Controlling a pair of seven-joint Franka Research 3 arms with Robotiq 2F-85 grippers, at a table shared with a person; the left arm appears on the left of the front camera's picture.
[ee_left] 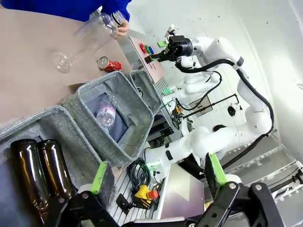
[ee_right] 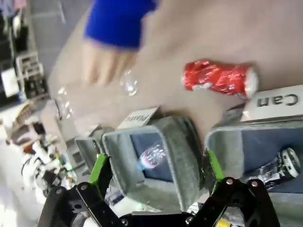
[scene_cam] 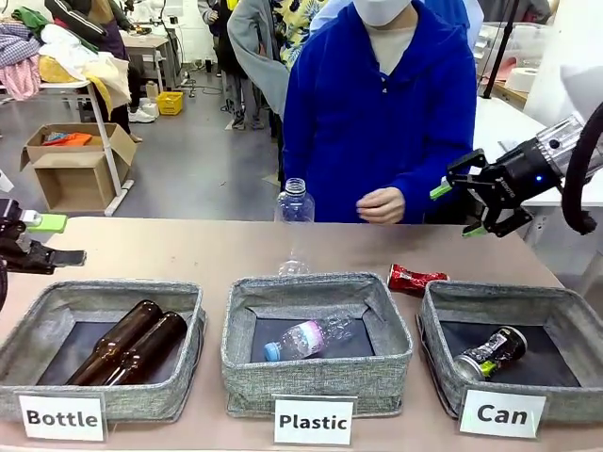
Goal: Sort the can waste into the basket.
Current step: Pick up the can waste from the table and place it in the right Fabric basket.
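Right gripper (scene_cam: 455,211): wide, empty.
Left gripper (ee_left: 157,174): wide, empty.
Red can (scene_cam: 415,279): on table (scene_cam: 188,250); wrist views show us its silver end.
Black can (scene_cam: 490,353): in basket (scene_cam: 499,294).

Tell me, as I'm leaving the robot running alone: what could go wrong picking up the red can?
1. The red can lies on its side close behind the Can basket; the open right gripper might catch the rim.
2. It is crushed and shiny, so it may slip from the pads.
3. The person's hand rests near the gripper's likely path.
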